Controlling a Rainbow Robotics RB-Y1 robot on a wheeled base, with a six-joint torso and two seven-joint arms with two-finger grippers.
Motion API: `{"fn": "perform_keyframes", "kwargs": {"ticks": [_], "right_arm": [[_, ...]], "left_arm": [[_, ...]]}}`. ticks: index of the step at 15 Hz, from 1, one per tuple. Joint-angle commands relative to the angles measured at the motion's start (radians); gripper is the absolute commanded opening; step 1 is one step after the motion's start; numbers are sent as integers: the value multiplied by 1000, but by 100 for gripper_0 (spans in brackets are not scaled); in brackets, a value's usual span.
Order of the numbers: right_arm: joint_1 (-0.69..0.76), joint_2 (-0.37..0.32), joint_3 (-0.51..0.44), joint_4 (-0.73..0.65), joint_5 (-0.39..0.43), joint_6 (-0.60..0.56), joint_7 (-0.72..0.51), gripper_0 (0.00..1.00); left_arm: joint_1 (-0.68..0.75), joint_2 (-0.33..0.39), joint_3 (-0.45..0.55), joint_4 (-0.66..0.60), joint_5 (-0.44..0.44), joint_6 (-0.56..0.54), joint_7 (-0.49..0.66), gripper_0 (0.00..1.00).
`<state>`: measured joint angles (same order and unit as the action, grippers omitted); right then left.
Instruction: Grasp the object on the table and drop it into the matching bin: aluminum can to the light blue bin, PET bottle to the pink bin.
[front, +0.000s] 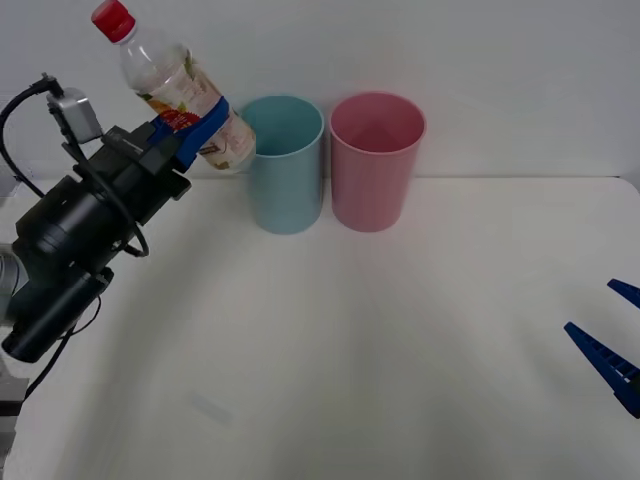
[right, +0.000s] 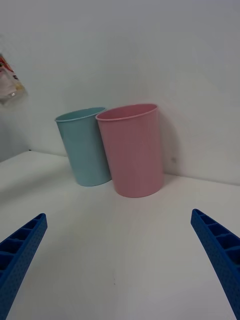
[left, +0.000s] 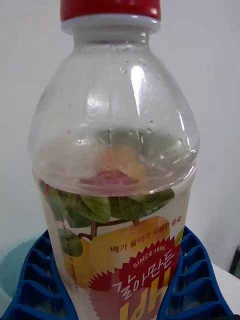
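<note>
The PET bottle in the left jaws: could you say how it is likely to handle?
The PET bottle looks empty, so probably light. Its thin clear wall may dent under squeeze. The left gripper holds it tilted at the label; its round, smooth body might slip or roll if released.

a plain white wall (front: 500, 60) stands behind, evenly and perhaps softly lit.
</note>
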<state>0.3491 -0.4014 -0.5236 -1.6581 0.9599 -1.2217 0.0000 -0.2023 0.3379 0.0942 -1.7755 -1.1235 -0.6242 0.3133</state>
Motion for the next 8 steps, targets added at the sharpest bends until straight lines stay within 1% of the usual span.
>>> {"fn": "perform_keyframes", "kwargs": {"ticks": [1,4,5,8], "right_arm": [[0,0,0,0,0,0,0,100],[0,0,0,0,0,0,0,100],[0,0,0,0,0,0,0,100],[0,0,0,0,0,0,0,100]], "left_arm": [[-132,13,-51,117,1,-12,-14,0],[-273,12,-105,255,-7,-14,-40,0],[-321,7,-120,306,-7,-12,-66,1],[-454,-40,-136,469,-21,-5,-145,1]]}}
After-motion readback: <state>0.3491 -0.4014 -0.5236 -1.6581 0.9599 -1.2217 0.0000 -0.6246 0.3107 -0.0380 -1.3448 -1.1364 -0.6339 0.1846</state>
